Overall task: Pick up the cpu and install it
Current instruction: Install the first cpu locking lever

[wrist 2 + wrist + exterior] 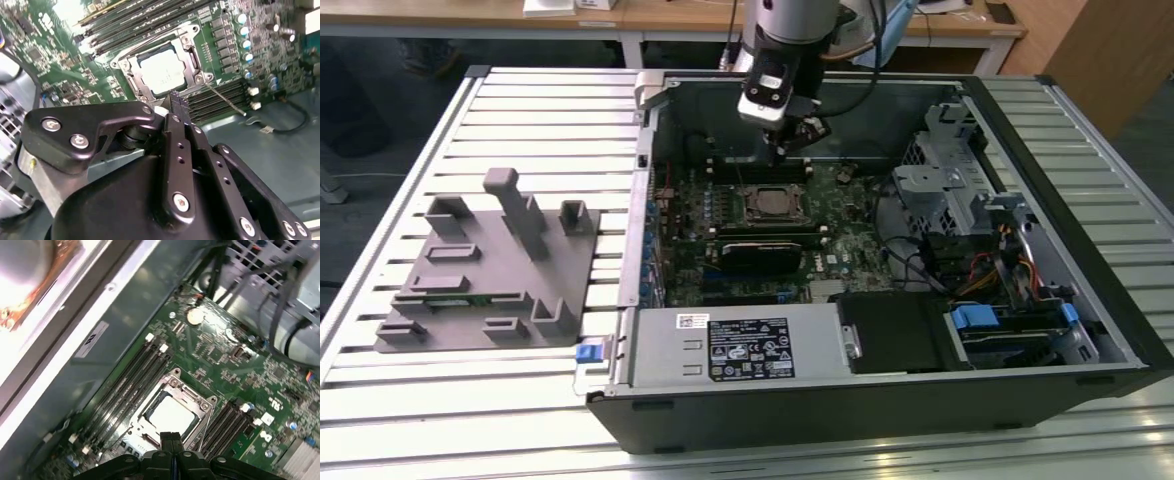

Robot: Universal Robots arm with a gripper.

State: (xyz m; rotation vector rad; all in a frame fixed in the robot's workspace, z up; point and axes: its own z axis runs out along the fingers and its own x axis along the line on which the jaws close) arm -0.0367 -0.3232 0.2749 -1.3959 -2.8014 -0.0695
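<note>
The cpu point(771, 203) sits in the socket frame point(131, 70) on the motherboard point(45, 55), with the gripper point(791, 140) at its 12 o'clock in the exterior view, fingers point(166, 440) pressed together and empty, so seating appears done, and any further move calls for staying clear of the frame.

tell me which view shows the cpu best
The second wrist view: the cpu sits in its socket, whole pale top showing. The first wrist view shows it, the fingers crossing the socket's edge. In the exterior view it is a small square.
</note>
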